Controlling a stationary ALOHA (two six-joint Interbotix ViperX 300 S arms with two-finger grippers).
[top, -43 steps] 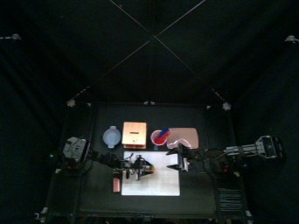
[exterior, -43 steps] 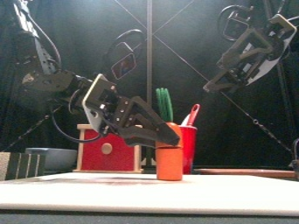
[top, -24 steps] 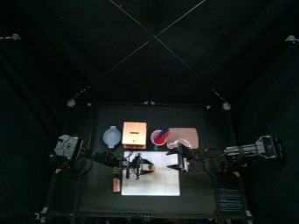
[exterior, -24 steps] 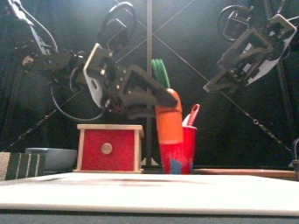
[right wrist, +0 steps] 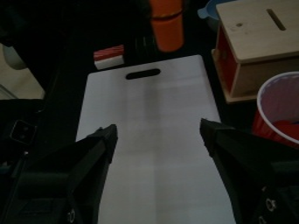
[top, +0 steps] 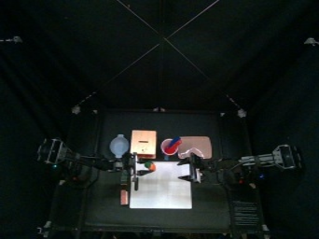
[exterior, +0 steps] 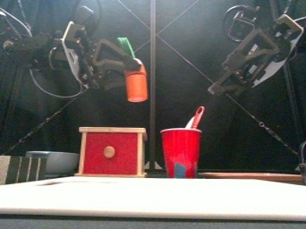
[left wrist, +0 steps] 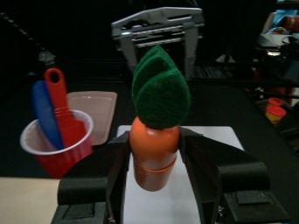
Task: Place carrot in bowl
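Note:
My left gripper [left wrist: 155, 179] is shut on the orange carrot [left wrist: 153, 153], whose green leaf end points up. In the front view the carrot [exterior: 136, 83] hangs high in the air, above the box and the cup. From above, the carrot [top: 147, 167] is over the white board's far left corner. The pale grey-blue bowl [top: 118, 145] sits behind it at the back left, low at the left in the front view [exterior: 50, 162]. My right gripper [right wrist: 158, 138] is open and empty above the white board [right wrist: 146, 109], raised high in the front view [exterior: 242, 64].
An orange-brown box [top: 142, 142] stands right of the bowl, with a red face in the front view [exterior: 111, 152]. A red cup [exterior: 181, 153] holding utensils stands beside it. A small reddish-orange stick [top: 123, 197] lies left of the board [top: 163, 189].
My left gripper has lifted the carrot from the board high into the air and drawn it back to the left. The right arm has not moved.

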